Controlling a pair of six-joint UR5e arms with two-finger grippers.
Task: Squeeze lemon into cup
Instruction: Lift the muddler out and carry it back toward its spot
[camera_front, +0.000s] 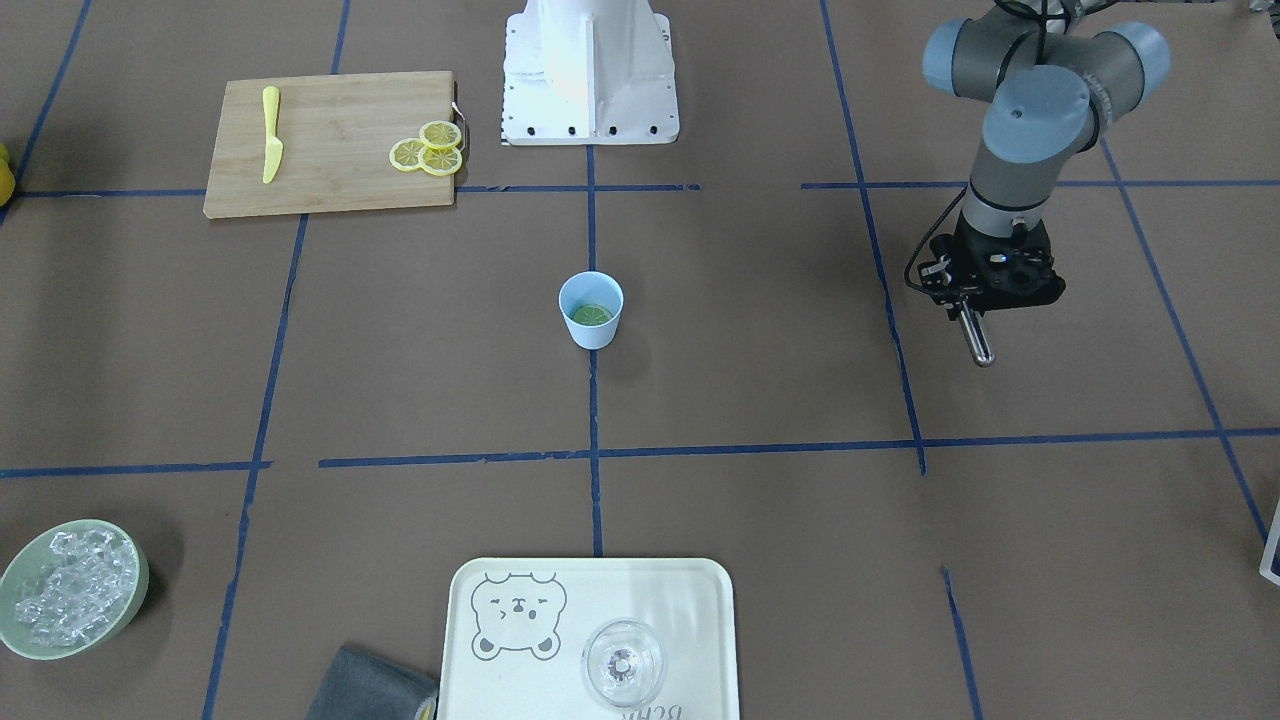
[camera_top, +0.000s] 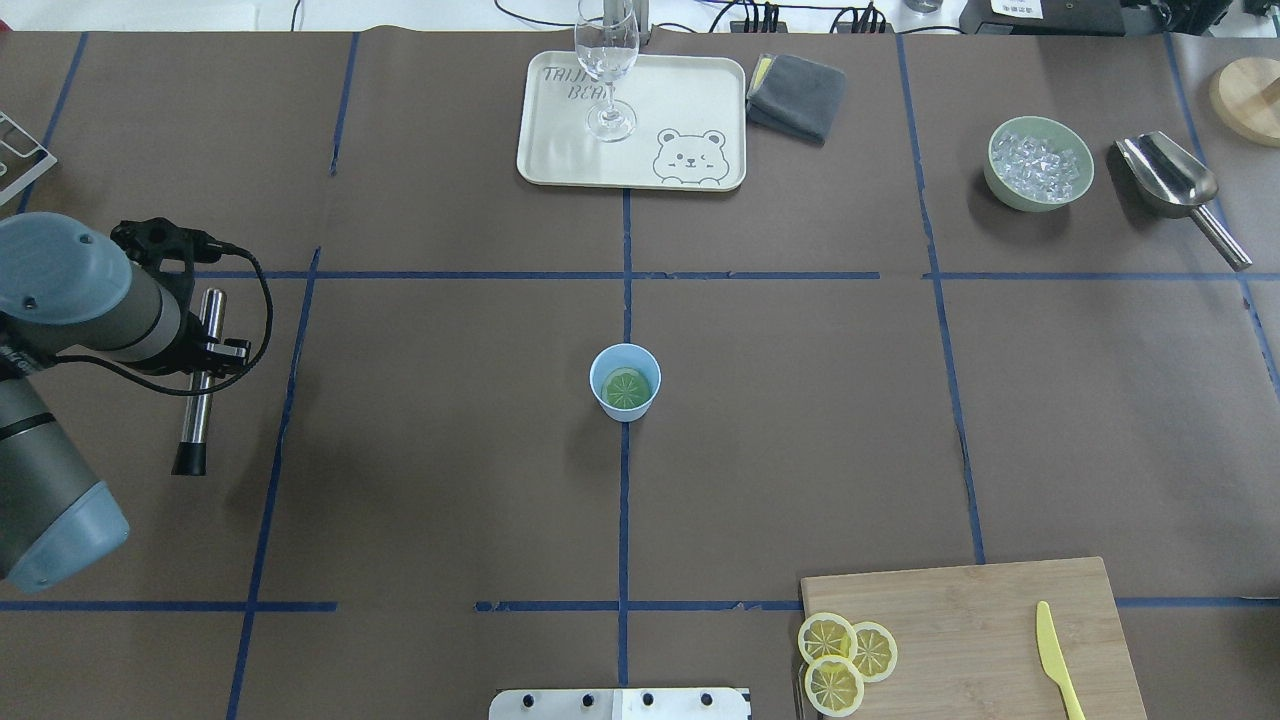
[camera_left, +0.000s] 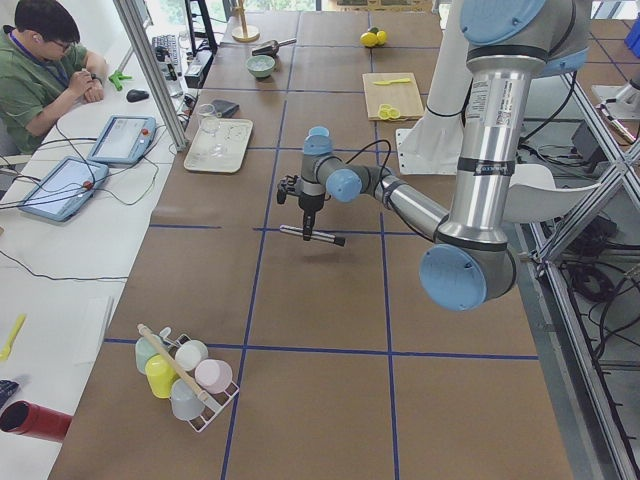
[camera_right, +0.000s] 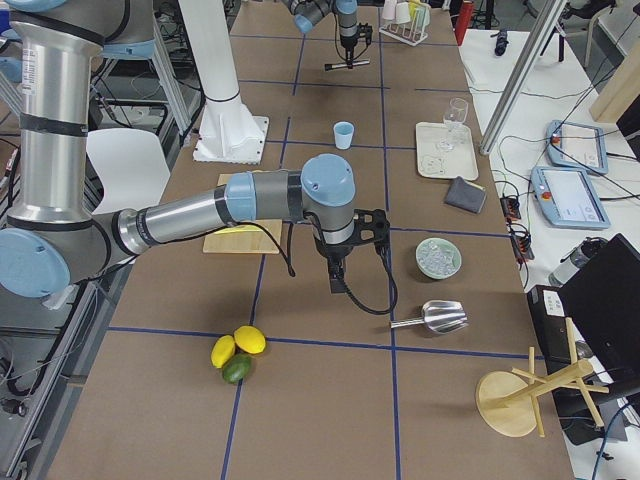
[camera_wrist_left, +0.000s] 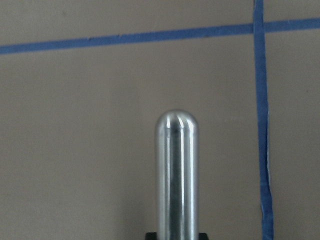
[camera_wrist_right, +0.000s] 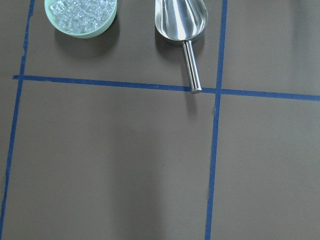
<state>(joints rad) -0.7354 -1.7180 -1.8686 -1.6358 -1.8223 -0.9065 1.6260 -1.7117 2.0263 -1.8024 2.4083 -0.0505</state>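
A small light-blue tapered plastic cup (camera_front: 593, 336) is standing upright at the middle of the front-facing view, on the brown-papered desk (camera_front: 760, 380), right on a blue tape line. A thin round lemon slice (camera_front: 590, 315), looking greenish, is lying flat at its bottom. So the fruit is already sitting in the cup, which looks like the first part of the job done.

The left pincer (camera_top: 210, 349), at the left edge of the overhead view, is clamping a slim polished steel rod (camera_top: 199, 385) with a rounded tip and a black end. It is holding the rod roughly level above the desk, well apart from the cup. The left wrist view is showing only the rod's shiny dome over bare paper and tape.

The right pincer (camera_right: 338, 283) is showing in the right side view alone. It is hanging high over the desk near a pale-green bowl of ice (camera_right: 438, 258) and a metal scoop (camera_right: 440, 317). How far it is open cannot be told, and nothing is visibly sitting in it.

Three more yellow slices (camera_front: 428, 148) are overlapping on a bamboo cutting board (camera_front: 330, 140) at the upper left of the front-facing view, beside a yellow toy knife (camera_front: 270, 135).

As a judgement, putting the rod down is what is remaining. The slice is looking whole and round, and the rod is far off to the side. Whether any juice is lying in the cup cannot be made out.
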